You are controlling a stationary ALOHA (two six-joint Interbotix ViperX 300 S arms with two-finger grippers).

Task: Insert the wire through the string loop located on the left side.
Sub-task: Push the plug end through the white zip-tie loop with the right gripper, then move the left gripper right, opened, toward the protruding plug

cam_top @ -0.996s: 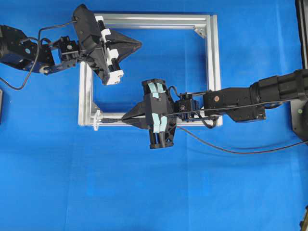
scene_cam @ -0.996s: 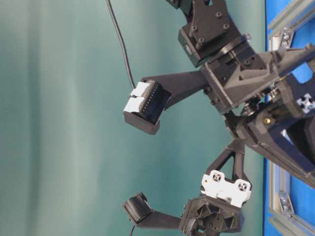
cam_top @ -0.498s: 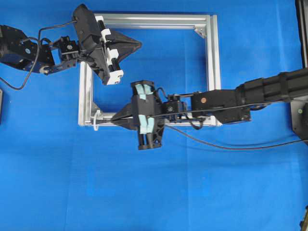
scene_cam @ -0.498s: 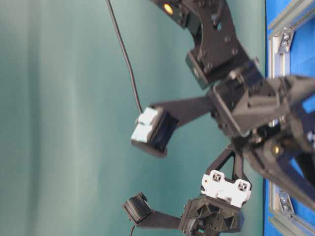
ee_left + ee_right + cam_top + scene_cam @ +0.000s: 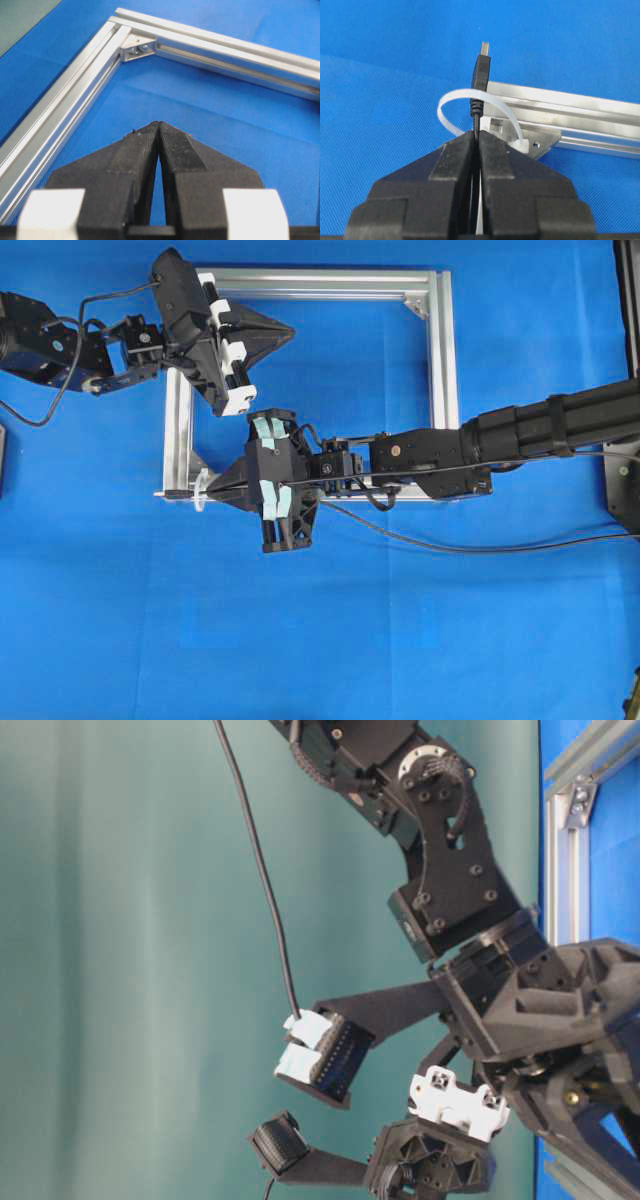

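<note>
While the right hand (image 5: 476,137) clamps the wire (image 5: 479,80), plug poking through the loop (image 5: 465,97) at the frame's (image 5: 437,360) left corner, left hand (image 5: 159,131) clenched empty above the frame.

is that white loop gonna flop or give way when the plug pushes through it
Probably it holds. In the right wrist view the string loop stands up in an open arch unsupported, so it looks springy, not limp. It is a thin band, so a sideways nudge from the wire likely bends it. Its base sits at the frame corner, so it should flex, not slide.
</note>
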